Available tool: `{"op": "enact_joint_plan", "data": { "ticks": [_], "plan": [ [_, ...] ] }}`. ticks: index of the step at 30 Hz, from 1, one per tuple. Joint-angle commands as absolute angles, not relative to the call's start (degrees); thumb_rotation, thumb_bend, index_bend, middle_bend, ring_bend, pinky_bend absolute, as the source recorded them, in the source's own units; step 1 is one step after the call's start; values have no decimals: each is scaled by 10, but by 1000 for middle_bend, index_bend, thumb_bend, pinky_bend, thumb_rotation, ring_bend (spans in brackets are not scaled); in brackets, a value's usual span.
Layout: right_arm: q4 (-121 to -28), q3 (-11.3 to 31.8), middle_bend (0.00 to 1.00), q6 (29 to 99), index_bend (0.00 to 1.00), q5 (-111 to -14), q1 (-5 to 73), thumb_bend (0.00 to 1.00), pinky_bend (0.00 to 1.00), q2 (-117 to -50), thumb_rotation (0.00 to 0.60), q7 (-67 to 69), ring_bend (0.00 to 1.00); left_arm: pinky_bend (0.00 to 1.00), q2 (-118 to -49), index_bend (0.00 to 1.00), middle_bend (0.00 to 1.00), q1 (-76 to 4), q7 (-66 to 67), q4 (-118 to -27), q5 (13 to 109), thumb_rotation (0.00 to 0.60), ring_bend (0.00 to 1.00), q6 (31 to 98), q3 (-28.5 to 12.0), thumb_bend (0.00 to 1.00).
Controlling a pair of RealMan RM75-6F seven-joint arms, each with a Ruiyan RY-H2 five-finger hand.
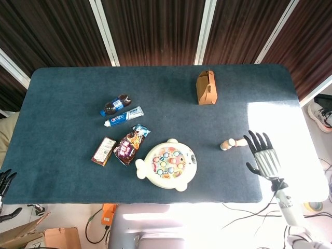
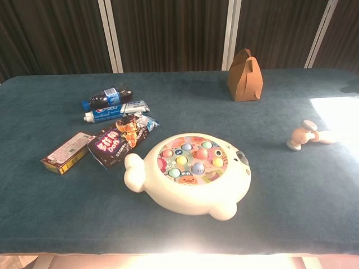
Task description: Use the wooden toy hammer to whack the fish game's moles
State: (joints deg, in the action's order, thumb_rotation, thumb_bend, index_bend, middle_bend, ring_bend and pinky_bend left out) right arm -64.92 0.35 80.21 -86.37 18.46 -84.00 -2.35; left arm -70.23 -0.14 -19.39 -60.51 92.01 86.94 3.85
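The wooden toy hammer (image 1: 232, 143) lies on the bench (image 1: 67, 176) at centre right of the head view, well right of the fish game (image 1: 167, 164). The right hand (image 1: 262, 154) hovers just right of it, fingers (image 1: 253, 139) apart and holding nothing. The left hand (image 1: 5, 179), at the lower-left edge, also looks spread and empty. A good grasp would wrap the handle, leaving the head free. The snack packet (image 2: 118, 140) shows "DoN"; other labels are too small to read.
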Motion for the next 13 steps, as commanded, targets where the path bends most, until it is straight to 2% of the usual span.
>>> {"op": "enact_joint_plan", "data": {
  "ticks": [1, 5, 13],
  "plan": [
    [-865, -49, 0, 947, 0, -864, 45, 166, 0, -701, 600, -181, 0, 69, -692, 0, 0, 1, -150, -657, 923, 600, 0, 873, 43, 136],
    [-893, -45, 0, 967, 0, -869, 27, 166, 0, -686, 600, -177, 0, 69, -702, 0, 0, 6, -110, -688, 919, 600, 0, 883, 38, 134],
    [-904, -37, 0, 935, 0, -869, 27, 166, 0, -680, 600, -188, 0, 69, -705, 0, 0, 11, -100, -691, 933, 600, 0, 899, 44, 133]
  ]
}}
